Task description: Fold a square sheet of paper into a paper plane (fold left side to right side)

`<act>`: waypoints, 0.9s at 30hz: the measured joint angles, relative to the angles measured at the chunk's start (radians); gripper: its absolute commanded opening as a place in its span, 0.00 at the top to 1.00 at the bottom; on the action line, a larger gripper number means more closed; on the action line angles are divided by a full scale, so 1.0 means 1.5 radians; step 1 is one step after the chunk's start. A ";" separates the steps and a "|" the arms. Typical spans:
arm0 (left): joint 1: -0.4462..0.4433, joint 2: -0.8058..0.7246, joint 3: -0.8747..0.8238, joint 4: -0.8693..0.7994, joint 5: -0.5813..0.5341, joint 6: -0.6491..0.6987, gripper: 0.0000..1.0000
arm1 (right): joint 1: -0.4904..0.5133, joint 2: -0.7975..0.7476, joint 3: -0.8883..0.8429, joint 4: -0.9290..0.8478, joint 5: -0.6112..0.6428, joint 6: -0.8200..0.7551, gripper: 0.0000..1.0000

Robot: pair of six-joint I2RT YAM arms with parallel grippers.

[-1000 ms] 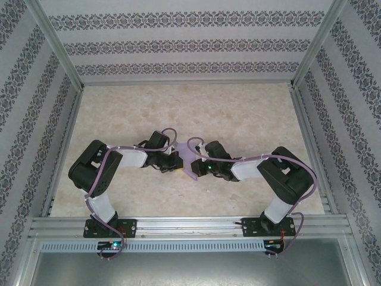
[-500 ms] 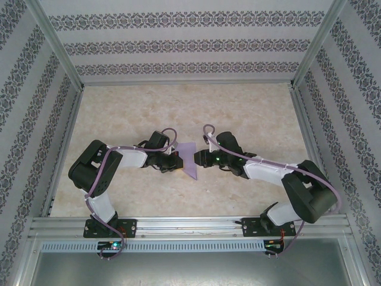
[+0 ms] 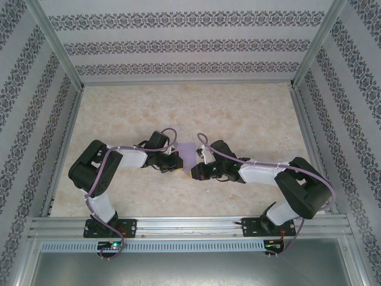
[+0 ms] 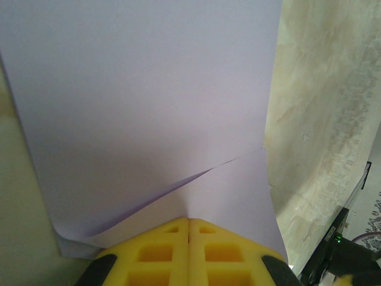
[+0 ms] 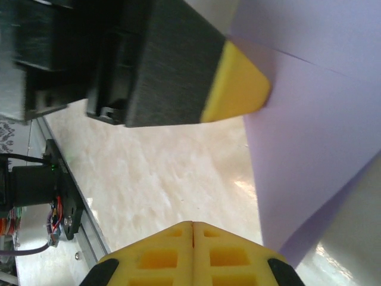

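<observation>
The square sheet of paper (image 3: 189, 154) is lavender, folded over on itself, and lies between the two arms at the table's middle. In the left wrist view the sheet (image 4: 149, 89) spreads out from my left gripper (image 4: 189, 219), whose yellow jaws are shut on its near edge, two layers parting there. From above, the left gripper (image 3: 177, 162) sits at the sheet's left side. My right gripper (image 3: 196, 173) is by the sheet's near corner. Its jaws (image 5: 193, 223) are shut with nothing in them over bare table, the sheet (image 5: 309, 131) just to their right. A left fingertip (image 5: 235, 89) touches the paper.
The marble-patterned table (image 3: 238, 113) stretches open behind the arms. Metal rails run along the near edge (image 3: 190, 225) and both sides, with wallpapered walls around. The right arm's elbow (image 3: 303, 190) hangs near the right rail.
The right arm drew back to the right, then swung in again to the sheet's near corner with its jaws now shut and empty. The left gripper and sheet have stayed put.
</observation>
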 measured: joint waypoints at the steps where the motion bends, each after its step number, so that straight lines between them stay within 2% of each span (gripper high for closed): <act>1: 0.000 0.000 0.000 0.000 0.000 0.000 1.00 | 0.000 0.005 0.000 0.000 0.000 0.002 0.96; 27: 0.000 0.000 0.000 0.000 0.000 0.000 1.00 | 0.000 0.065 0.000 -0.002 0.015 0.008 0.96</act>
